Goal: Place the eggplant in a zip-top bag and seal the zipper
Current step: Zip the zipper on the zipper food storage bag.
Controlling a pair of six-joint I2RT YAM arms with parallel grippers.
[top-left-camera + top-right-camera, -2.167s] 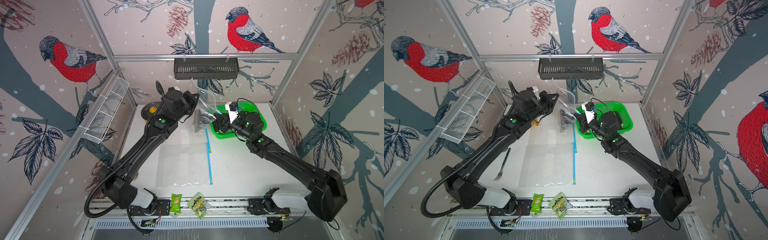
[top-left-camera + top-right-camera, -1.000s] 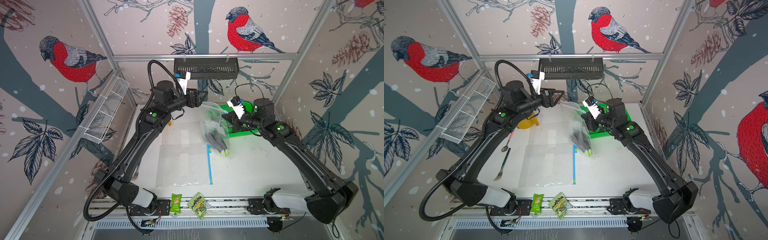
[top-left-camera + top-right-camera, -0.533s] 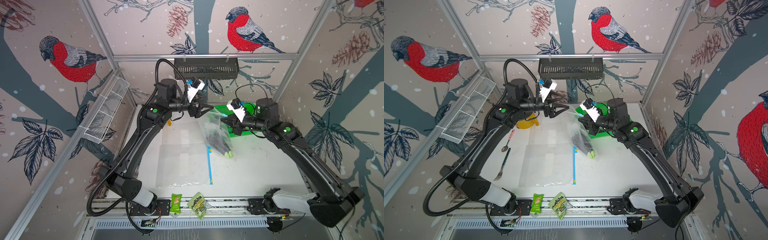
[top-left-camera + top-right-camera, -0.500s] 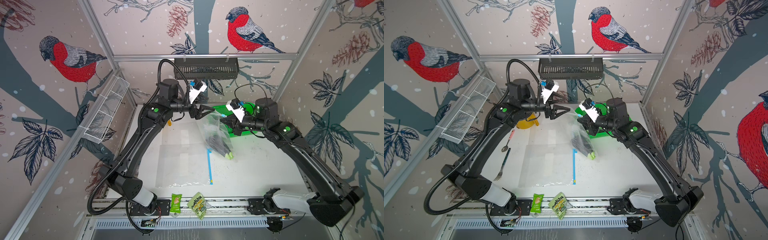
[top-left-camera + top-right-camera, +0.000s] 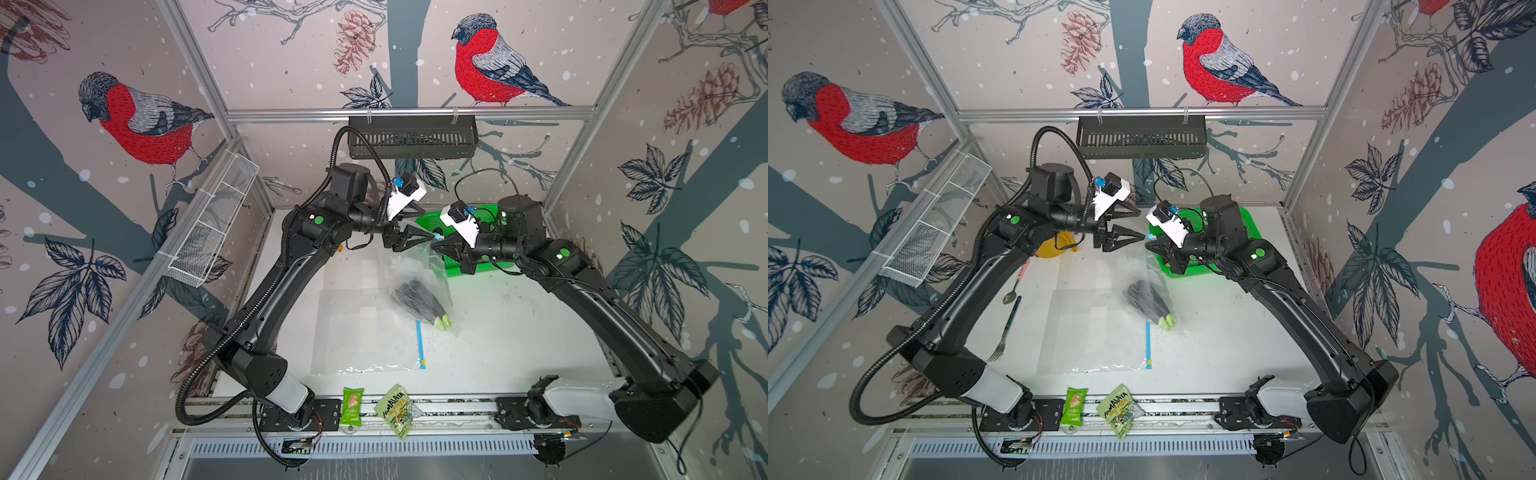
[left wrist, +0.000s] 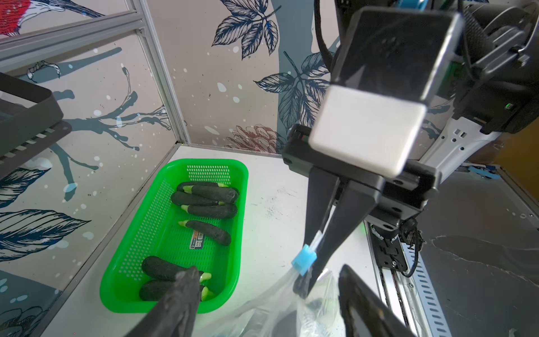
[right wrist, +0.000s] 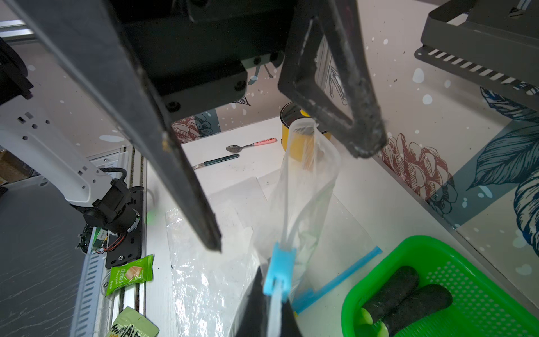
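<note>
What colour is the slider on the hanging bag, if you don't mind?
Light blue; the slider on the bag shows best in the right wrist view.

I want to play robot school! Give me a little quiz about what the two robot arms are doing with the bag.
1. True or false: the eggplant is inside the hanging zip-top bag.
2. The right gripper pinches the bag's top beside a slider. What colour is the slider? A) blue B) red C) yellow
3. Fill in: the left gripper has its jaws ____.
Key: 1 true; 2 A; 3 open.
</note>
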